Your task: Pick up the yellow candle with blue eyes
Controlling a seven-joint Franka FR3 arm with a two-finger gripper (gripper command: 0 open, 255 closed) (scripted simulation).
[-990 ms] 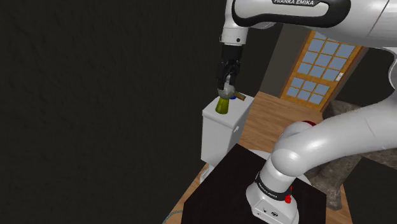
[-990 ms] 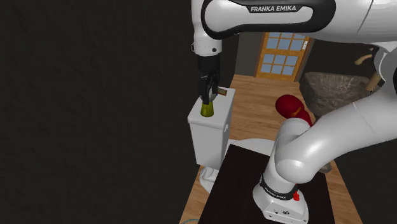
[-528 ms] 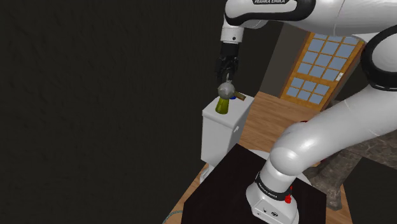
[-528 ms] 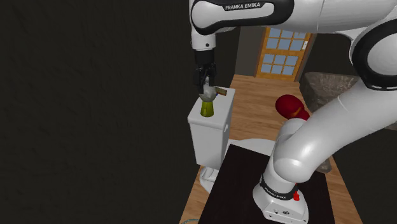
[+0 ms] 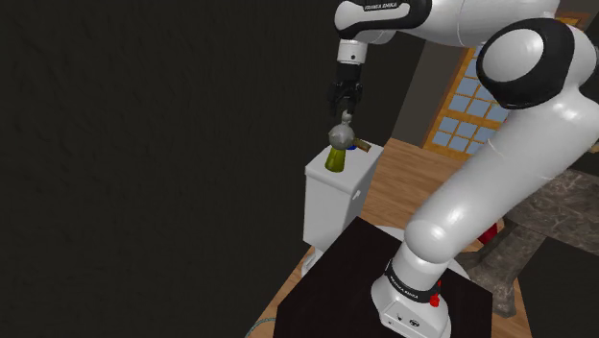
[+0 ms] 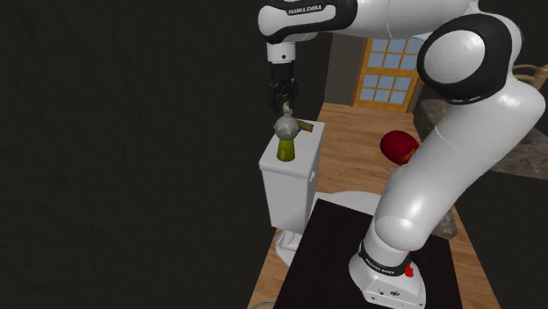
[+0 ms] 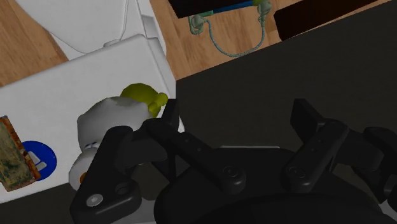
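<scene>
The candle (image 5: 336,151) stands upright on the lid of a white toilet tank (image 5: 329,200); it has a yellow-green lower body and a rounded pale grey top. My gripper (image 5: 344,108) hangs straight above the candle's top, a small gap apart in the shoulder view. The second exterior view shows the same: gripper (image 6: 285,97) over candle (image 6: 285,140) on the tank (image 6: 285,186). In the wrist view the gripper (image 7: 238,116) is open, nothing between its fingers, and the candle (image 7: 121,111) lies outside one finger, on the tank lid (image 7: 70,76). Its eyes are hidden.
A brown block (image 7: 11,156) and a blue disc (image 7: 33,159) lie on the lid beside the candle. Dark wall stands behind the tank. Wooden floor, a glazed door (image 5: 482,96), a red object (image 6: 402,145) and the black stand top (image 5: 355,274) surround it.
The gripper has risen from around the candle's top to above it, and the arm has swung upward. The candle stays on the tank lid.
</scene>
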